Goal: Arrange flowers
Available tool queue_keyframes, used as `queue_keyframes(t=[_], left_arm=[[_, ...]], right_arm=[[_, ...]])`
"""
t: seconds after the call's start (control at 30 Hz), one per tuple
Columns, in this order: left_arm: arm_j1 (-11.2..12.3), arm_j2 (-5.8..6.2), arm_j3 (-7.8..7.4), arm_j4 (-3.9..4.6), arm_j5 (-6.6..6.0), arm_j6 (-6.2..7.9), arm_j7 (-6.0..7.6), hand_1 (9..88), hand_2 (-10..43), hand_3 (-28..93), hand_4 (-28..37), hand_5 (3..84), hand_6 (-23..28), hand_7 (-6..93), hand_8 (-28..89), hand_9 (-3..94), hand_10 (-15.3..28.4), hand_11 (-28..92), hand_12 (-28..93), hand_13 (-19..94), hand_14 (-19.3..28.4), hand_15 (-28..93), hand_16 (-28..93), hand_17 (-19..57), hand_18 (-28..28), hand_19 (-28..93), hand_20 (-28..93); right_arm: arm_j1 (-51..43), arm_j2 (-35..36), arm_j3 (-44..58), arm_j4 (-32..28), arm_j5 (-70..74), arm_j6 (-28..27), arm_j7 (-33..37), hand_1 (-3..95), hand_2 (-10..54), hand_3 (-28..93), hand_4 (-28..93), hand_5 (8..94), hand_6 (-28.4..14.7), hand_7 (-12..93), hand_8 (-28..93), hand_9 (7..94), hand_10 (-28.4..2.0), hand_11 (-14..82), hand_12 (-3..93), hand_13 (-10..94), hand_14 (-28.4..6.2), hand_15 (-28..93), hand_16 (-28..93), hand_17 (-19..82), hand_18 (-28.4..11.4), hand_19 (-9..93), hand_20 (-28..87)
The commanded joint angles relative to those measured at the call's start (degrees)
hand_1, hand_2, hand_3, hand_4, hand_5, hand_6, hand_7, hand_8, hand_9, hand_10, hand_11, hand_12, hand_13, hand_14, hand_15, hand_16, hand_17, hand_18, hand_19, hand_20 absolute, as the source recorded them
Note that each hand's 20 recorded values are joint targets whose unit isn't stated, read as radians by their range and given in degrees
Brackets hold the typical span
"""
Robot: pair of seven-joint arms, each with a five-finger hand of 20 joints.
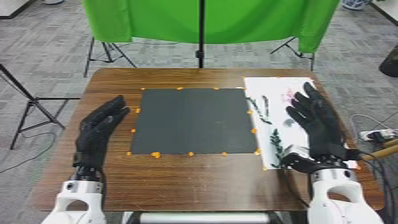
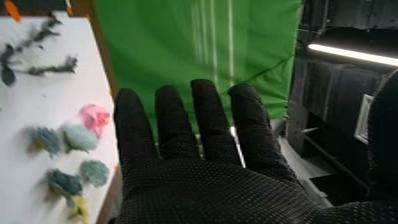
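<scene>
From where I'm standing: left hand (image 1: 99, 131) at left of the head view, released, fingers straight, nothing in it; likely parked clear of the work. Right hand (image 1: 322, 120) at the right side of the frame, over the edge of the white sheet (image 1: 262, 85), also released, grasping nothing. Probably set there to pick next. Flower pieces lie on that sheet, right of the dark mat (image 1: 191, 120), apparently a supply area, with the mat kept as the arranging spot; orange tape (image 1: 156, 155) likely pins the mat down. Head view gives the whole layout, incl. the green sprig (image 1: 276, 141) near the sheet's near end. Right wrist view adds flower detail: pink flower (image 2: 95, 118) beside a pale blue-green flower (image 2: 80, 137), yellow flower (image 2: 82, 207) near a darker blue flower (image 2: 63, 182). Arranging looks not yet begun.
</scene>
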Motion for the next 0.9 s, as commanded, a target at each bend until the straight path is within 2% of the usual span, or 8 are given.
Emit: queue_keyframes(t=[0.03, 0.1, 0.17, 0.53, 0.63, 0.7, 0.8, 0.9], left_arm=[[0.7, -1.76, 1.42, -0.2, -0.7, 3.14, 1.79, 30.4, -8.0, 63, -16.0, 46.6, 3.0, 11.8, -4, 41.3, 11.9, 13, 16, 33, 16.4, 21, 6, 7.3, 17.1, 11, 25], [0.2, -1.26, 1.93, -0.07, -1.59, 3.35, 2.31, 30.6, -7.9, 64, -16.1, 47.3, 3.0, 12.4, -4, 42.2, 12.0, 13, 16, 33, 16.5, 22, 6, 7.1, 16.5, 12, 25], [0.4, -0.95, 1.81, 0.03, -0.71, 2.45, 1.43, 30.6, -7.6, 64, -16.3, 47.8, 3.0, 13.0, -4, 43.1, 12.1, 14, 16, 34, 16.5, 23, 6, 6.9, 15.9, 12, 26], [0.5, -1.13, 1.81, 0.2, -1.24, 2.44, 0.82, 30.4, -7.0, 64, -16.9, 48.2, 2.9, 13.7, -5, 44.0, 12.3, 15, 15, 34, 16.6, 25, 5, 6.4, 15.2, 12, 27], [0.4, -1.07, 1.89, 0.31, -1.21, 2.28, 0.5, 30.4, -6.9, 64, -16.9, 48.3, 3.0, 13.6, -5, 44.0, 12.3, 15, 15, 34, 16.5, 25, 4, 6.4, 15.1, 12, 27], [0.6, -1.06, 1.88, 0.21, -1.0, 2.19, 0.51, 30.3, -7.0, 64, -16.9, 48.3, 3.0, 13.6, -5, 44.0, 12.3, 15, 15, 34, 16.5, 25, 4, 6.3, 15.1, 12, 27], [0.8, -1.13, 1.82, 0.13, -1.05, 2.38, 0.4, 30.3, -7.0, 64, -16.8, 48.4, 3.0, 13.6, -5, 44.0, 12.4, 15, 15, 34, 16.5, 25, 4, 6.3, 15.1, 12, 27], [0.6, -1.09, 1.83, 0.15, -0.79, 2.09, -0.16, 30.3, -6.9, 64, -16.8, 48.3, 3.0, 13.6, -5, 44.0, 12.4, 15, 15, 34, 16.6, 25, 4, 6.2, 15.0, 12, 27]], right_arm=[[-1.2, 0.3, -0.5, -1.3, -1.4, 2.8, 3.6, 19.7, -9.5, 68, -28, 31.5, -3.8, 10, -7, 37.0, -13.7, 3.6, 14.1, 28, -14.1, 7, 16, 17, -15.7, 6, 21], [0.6, 1.2, -1.4, -0.7, -3.4, 3.1, 4.1, 19.5, -9.5, 69, -28, 32.0, -4.0, 10, -8, 37.4, -14.0, 4.0, 14.8, 28, -14.5, 7, 17, 17, -15.9, 7, 21], [0.8, 1.5, -1.4, -1.0, -5.7, 3.1, 6.1, 21.4, -9.5, 70, -28, 32.6, -4.2, 10, -8, 38.0, -14.2, 4.2, 15.5, 29, -14.4, 8, 17, 17, -16.0, 9, 22], [3.3, 2.4, -3.5, -0.5, -9.0, 4.8, 9.6, 25.6, -9.5, 73, -28, 36.1, -5.5, 11, -8, 40.3, -15.9, 4.6, 16.9, 32, -14.3, 9, 19, 20, -15.2, 17, 27], [4.4, 3.4, -5.5, -0.5, -30.4, 9.1, 18.5, 26.5, -9.5, 71, -28, 38.2, -5.6, 12, -8, 42.6, -16.4, 6.1, 17.0, 37, -14.9, 11, 19, 22, -16.0, 24, 30], [3.6, 4.3, -4.9, -0.1, -46.1, 6.6, 21.8, 27.6, -9.5, 68, -28, 43.0, -6.3, 13, -7, 46.8, -16.9, 9.6, 18.1, 45, -15.4, 14, 21, 25, -17.4, 37, 34], [3.5, 7.0, -6.0, 0.8, -60.5, 8.2, 26.0, 30.8, -9.5, 62, -28, 48.3, -6.3, 14, -7, 51.8, -17.6, 14.8, 20.2, 55, -14.9, 22, 23, 33, -17.4, 51, 39], [3.2, 10.3, -6.6, 2.1, -74.0, 8.8, 30.5, 37.7, -9.5, 52, -28, 52.3, -6.0, 15, -7, 55.8, -17.6, 17.9, 22.0, 60, -14.4, 31, 22, 35, -18.1, 58, 41]])
